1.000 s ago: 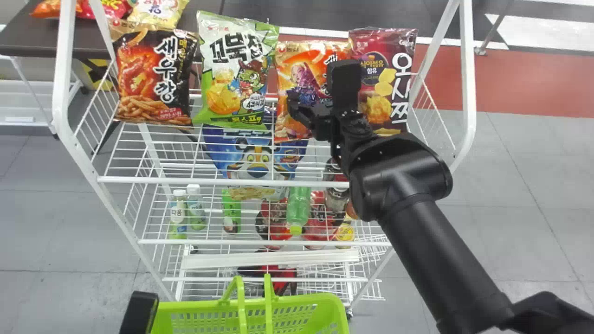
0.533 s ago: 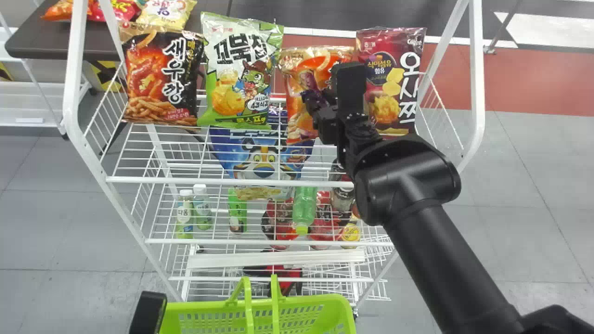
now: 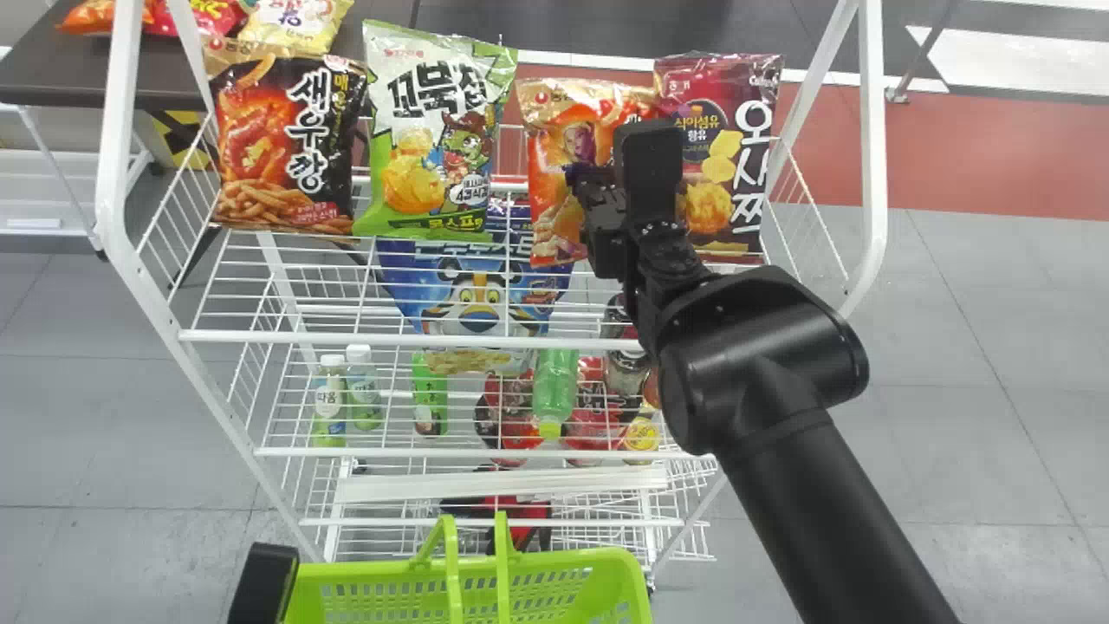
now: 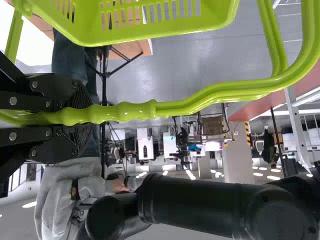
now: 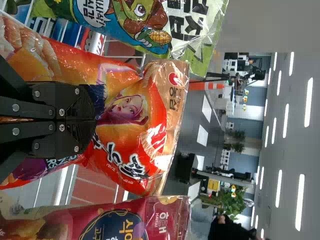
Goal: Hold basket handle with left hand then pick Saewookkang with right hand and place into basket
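Behind the white wire rack (image 3: 381, 339), at its far left, a dark worktop (image 3: 78, 65) carries small snack bags (image 3: 295, 24). At the left of the rack's top shelf, a black snack bag (image 3: 282, 143) stands upright. In front of the rack's lower left corner is the left gripper (image 3: 262, 582), its fingers closed around the handle (image 4: 150, 109) of the lime-green basket (image 3: 390, 568), which sits in front of the rack's foot. Two white-capped bottles (image 3: 329, 400) stand on the left part of a lower rack shelf. On the top shelf, just right of the black bag, comes a green-and-white bag (image 3: 429, 139), with a blue tiger bag (image 3: 478, 303) lower on the rack. A green bottle (image 3: 554, 386) is below that one, to its right. Right of the rack's middle, still among the top-shelf bags, is the orange Saewookkang (image 3: 552, 114), slightly tilted and overlapping its neighbour. The right gripper (image 3: 587, 180) is at its front, fingers narrow and pinched onto the packet. That neighbour, a maroon bag (image 3: 719, 78), stands by the rack's right side, partly behind the arm.
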